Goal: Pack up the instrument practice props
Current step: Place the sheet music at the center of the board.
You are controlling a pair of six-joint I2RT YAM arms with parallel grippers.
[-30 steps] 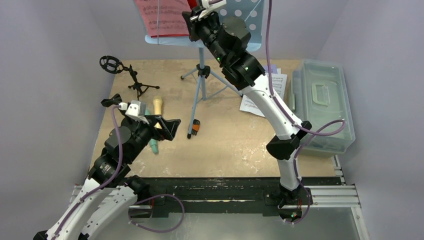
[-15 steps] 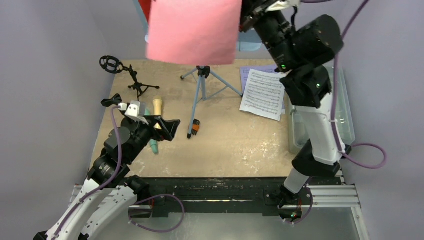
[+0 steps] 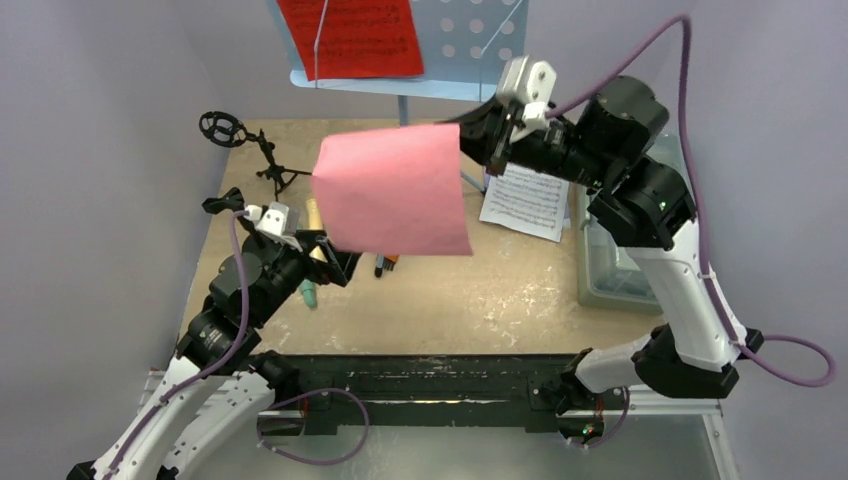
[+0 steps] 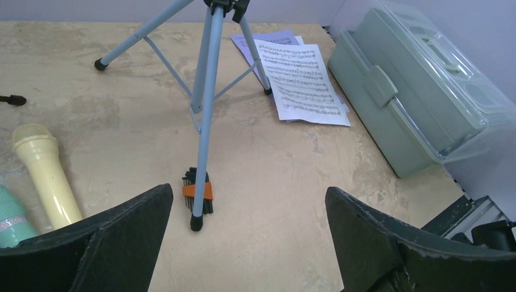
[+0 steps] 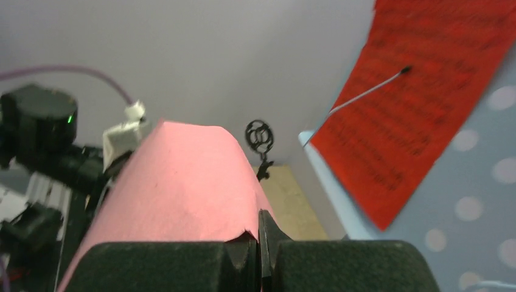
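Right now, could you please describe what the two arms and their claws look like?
Both the left arm and right arm have white link shells and black joint housings, each trailing a purple cable. The left claw and right claw have broad matte-black fingers.

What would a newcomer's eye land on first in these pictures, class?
A large plain pink paper sheet hangs in mid-air above the beige tabletop, pinched at its edge by the right tool. Behind it, a bright red sheet-music page rests on the light-blue perforated stand tray at the far edge.
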